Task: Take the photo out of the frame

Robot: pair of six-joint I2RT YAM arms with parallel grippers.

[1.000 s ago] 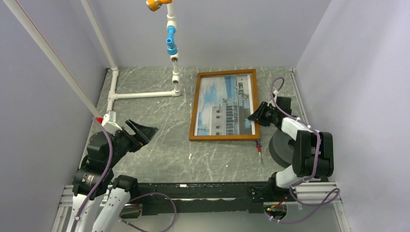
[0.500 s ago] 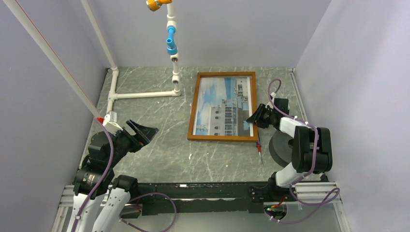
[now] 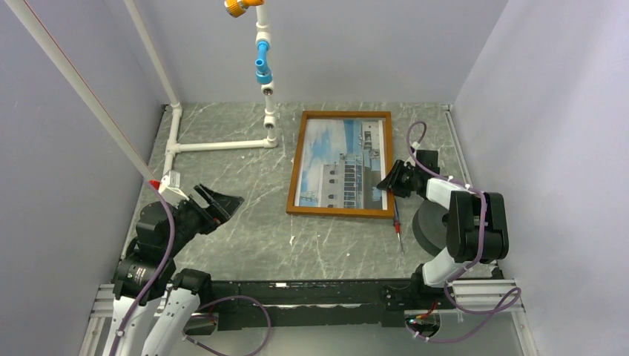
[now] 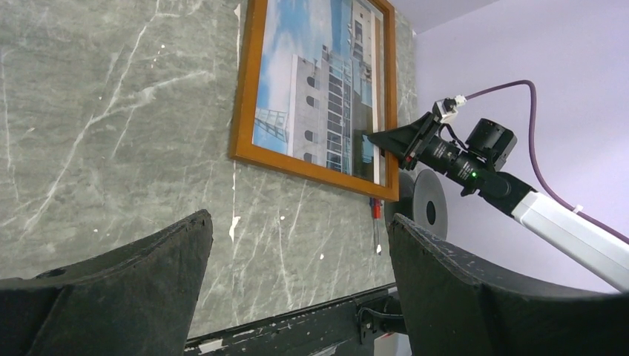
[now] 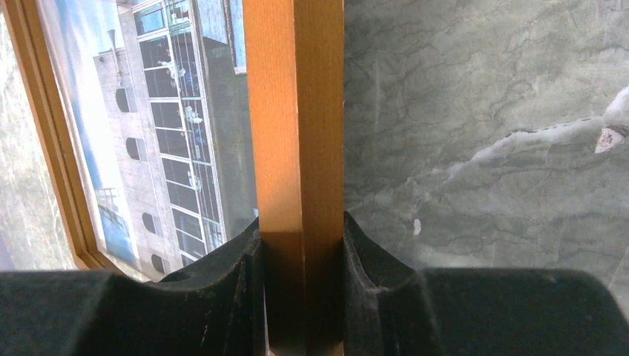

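The frame [image 3: 298, 165] is a thin reddish-brown wooden rectangle lying flat on the grey marble table, right of centre. Inside it sits the photo [image 3: 341, 163], a white multi-storey building against blue sky. My right gripper [image 3: 386, 182] is shut on the frame's right rail near its lower corner; in the right wrist view the rail [image 5: 300, 148] runs between the two black fingers, the photo [image 5: 148, 133] to its left. My left gripper [image 3: 222, 204] hangs open well to the left of the frame, nothing between its fingers [image 4: 460, 289]. The left wrist view shows the frame [image 4: 248, 104] beyond them.
A small red-handled screwdriver [image 3: 397, 228] lies just below the frame's lower right corner. A dark grey round disc [image 3: 429, 226] sits by the right arm. A white pipe structure [image 3: 222, 145] with blue and orange fittings stands at the back left. Lavender walls enclose the table.
The right gripper has pulled the frame slightly left and toward the front, turning it a little. The left arm has not moved.
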